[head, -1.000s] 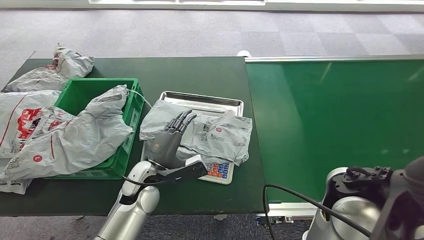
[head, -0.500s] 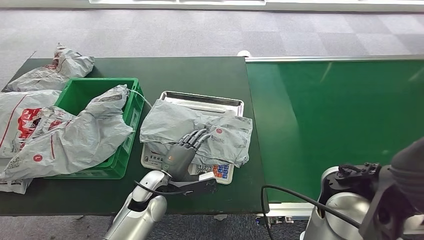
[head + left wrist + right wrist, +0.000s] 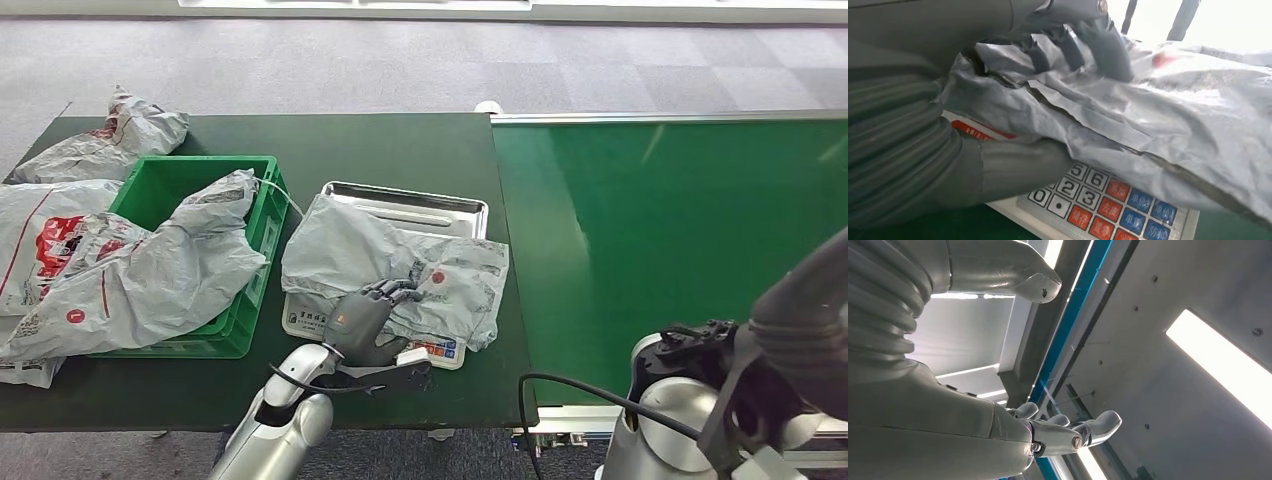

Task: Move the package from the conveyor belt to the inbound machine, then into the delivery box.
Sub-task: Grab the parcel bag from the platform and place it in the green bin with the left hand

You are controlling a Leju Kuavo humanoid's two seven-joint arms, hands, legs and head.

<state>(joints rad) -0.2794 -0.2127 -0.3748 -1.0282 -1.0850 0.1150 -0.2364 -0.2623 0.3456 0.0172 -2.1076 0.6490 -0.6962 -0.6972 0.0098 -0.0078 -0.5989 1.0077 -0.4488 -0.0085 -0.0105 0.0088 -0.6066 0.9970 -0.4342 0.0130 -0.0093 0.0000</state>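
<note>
A crumpled grey package point(image 3: 400, 262) lies across the steel tray point(image 3: 410, 195) of the weighing scale, on the dark table left of the belt. My left hand point(image 3: 365, 318) grips the package's near edge. In the left wrist view its dark fingers point(image 3: 1098, 42) curl over the package point(image 3: 1158, 110) and the thumb point(image 3: 1018, 170) sits under the fold, just above the scale's keypad point(image 3: 1108, 200). My right hand point(image 3: 998, 425) is turned toward the ceiling, fingers apart and holding nothing. The right arm point(image 3: 690, 400) sits low at the belt's near edge.
A green crate point(image 3: 160, 180) stands left of the scale with a large grey bag point(image 3: 170, 270) draped over it. More bags point(image 3: 50, 230) are piled at the table's left end. The bare green conveyor belt point(image 3: 680, 240) runs to the right.
My left hand has drawn back from the middle of the package to its near edge and its fingers have curled onto it. The package has shifted slightly.
</note>
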